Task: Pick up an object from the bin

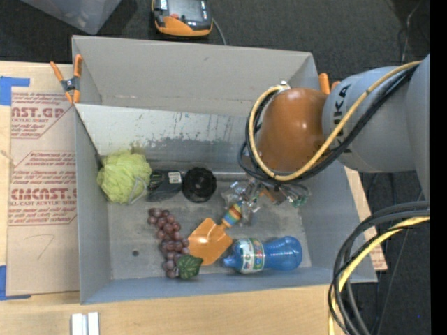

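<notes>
orange cover (293, 128) half hides end effector (246, 199) over scoop (211, 239).

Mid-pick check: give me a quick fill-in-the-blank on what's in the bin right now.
The plastic bottle lying on its side is ___.
The gripper is over the handle end of the ___ scoop.
In the view, the purple grapes lie to the ___ of the scoop.
Missing words: blue, orange, left.

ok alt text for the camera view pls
A robot arm's claw hangs low in a grey bin, by the handle of an orange scoop. Nearby lie a blue bottle, purple grapes, a lettuce and a black disc.
</notes>
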